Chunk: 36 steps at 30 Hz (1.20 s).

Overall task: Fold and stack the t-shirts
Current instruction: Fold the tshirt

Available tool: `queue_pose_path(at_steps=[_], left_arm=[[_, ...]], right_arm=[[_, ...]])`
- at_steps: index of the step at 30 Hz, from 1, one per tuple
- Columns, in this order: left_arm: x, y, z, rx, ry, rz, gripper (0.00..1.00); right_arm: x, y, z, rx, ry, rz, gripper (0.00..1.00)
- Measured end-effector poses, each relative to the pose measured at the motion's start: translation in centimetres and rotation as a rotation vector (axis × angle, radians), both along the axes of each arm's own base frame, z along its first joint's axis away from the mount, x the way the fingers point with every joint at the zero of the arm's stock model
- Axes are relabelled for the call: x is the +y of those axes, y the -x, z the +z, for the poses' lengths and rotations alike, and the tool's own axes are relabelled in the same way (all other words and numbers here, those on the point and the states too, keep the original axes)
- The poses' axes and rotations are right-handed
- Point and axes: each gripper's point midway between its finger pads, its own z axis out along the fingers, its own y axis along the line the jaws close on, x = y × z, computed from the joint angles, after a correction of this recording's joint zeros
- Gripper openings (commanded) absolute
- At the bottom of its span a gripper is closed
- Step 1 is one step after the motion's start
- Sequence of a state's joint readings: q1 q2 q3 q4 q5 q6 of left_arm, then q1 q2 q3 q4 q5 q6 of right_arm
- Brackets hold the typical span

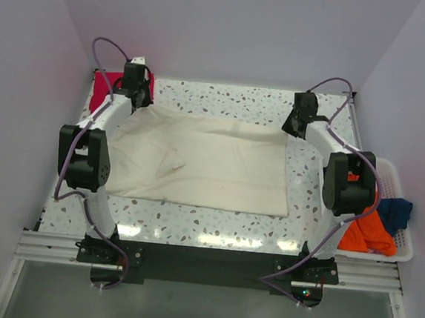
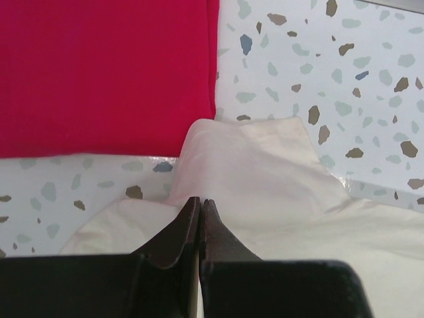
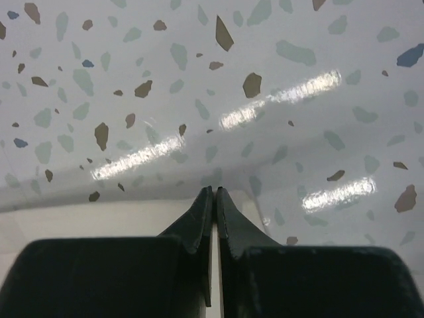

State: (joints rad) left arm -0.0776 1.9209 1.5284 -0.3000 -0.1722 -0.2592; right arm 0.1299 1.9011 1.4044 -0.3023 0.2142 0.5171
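A large cream t-shirt (image 1: 205, 162) lies spread over the middle of the speckled table. My left gripper (image 1: 143, 104) is shut on its far left corner, which rises in a small peak at the fingertips in the left wrist view (image 2: 201, 201). A folded red t-shirt (image 1: 102, 90) lies just beyond that corner, filling the upper left of the left wrist view (image 2: 99, 73). My right gripper (image 1: 289, 128) is shut on the cream shirt's far right corner, with cream cloth (image 3: 99, 222) beside and between its jaws (image 3: 215, 190).
A white basket (image 1: 404, 246) hangs off the table's right edge and holds an orange t-shirt (image 1: 370, 228) and a blue t-shirt (image 1: 395, 211). Bare speckled tabletop (image 1: 225, 97) runs along the far side. White walls close in the back and sides.
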Motion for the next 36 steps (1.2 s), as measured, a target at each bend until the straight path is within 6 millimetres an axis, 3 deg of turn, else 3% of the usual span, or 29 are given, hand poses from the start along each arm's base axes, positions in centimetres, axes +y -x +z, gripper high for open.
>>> queue_pose_path(at_steps=[12,17,27,36], left_arm=[[1.0,6.1,0.7,0.035,0.048,0.124,0.0],[1.3,8.4,0.3,0.06,0.07,0.166,0.0],[2.3,10.9,0.6,0.072,0.092,0.217,0.0],[2.6,12.8,-1.8,0.138,0.11,0.23,0.0]], right_arm=[[-0.1,6.0,0.3,0.029,-0.049,-0.019,0.0],[-0.4,8.1,-0.5,0.057,-0.055,-0.029,0.0],[-0.6,11.0,-1.8,0.103,-0.063,-0.037,0.0],[-0.5,12.6,-2.5,0.129,-0.075,-0.034,0.0]])
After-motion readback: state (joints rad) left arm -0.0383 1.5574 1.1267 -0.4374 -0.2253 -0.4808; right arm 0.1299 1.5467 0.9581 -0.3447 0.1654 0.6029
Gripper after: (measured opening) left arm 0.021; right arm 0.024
